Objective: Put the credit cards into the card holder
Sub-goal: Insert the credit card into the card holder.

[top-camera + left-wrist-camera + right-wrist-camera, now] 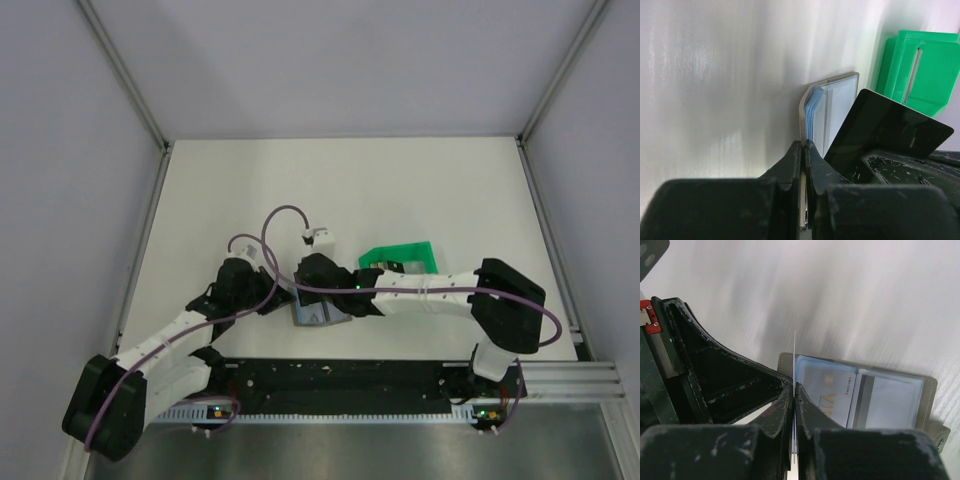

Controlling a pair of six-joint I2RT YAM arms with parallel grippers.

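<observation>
The card holder (318, 316) lies open on the table between both grippers, its clear blue-grey sleeves (890, 400) facing up. One pale credit card (827, 389) sits inside a sleeve. My left gripper (805, 144) is shut on the holder's beige cover edge (801, 112). My right gripper (794, 386) is shut on another credit card, seen edge-on as a thin line (795, 347) over the holder's left sleeve. In the left wrist view that card shows as a dark tilted rectangle (890, 131) above the holder (832, 105). From above, the left gripper (287, 300) and right gripper (335, 303) meet at the holder.
A bright green plastic frame tray (400, 257) stands just behind the right forearm, also in the left wrist view as the green tray (920, 65). The right gripper's small white and black wrist camera sits behind the grippers. Metal frame posts edge the table on both sides.
</observation>
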